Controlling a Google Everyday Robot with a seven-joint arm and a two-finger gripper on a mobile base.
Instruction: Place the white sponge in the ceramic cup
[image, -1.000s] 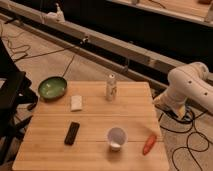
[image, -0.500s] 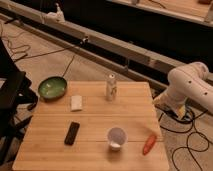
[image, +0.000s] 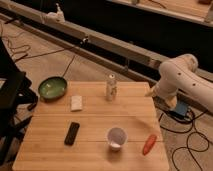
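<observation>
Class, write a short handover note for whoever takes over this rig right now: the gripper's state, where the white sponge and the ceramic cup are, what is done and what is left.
Gripper: open and empty, at the far right corner of the wooden table, well away from both task things.
Flat white rectangular sponge: lying on the table's left side, just right of the green bowl.
Small white round ceramic cup: upright near the front edge, with the black remote to its left.
Done: nothing yet; the sponge is untouched.
Left: reach across to the sponge, grasp it, carry it to the cup and drop it in.
</observation>
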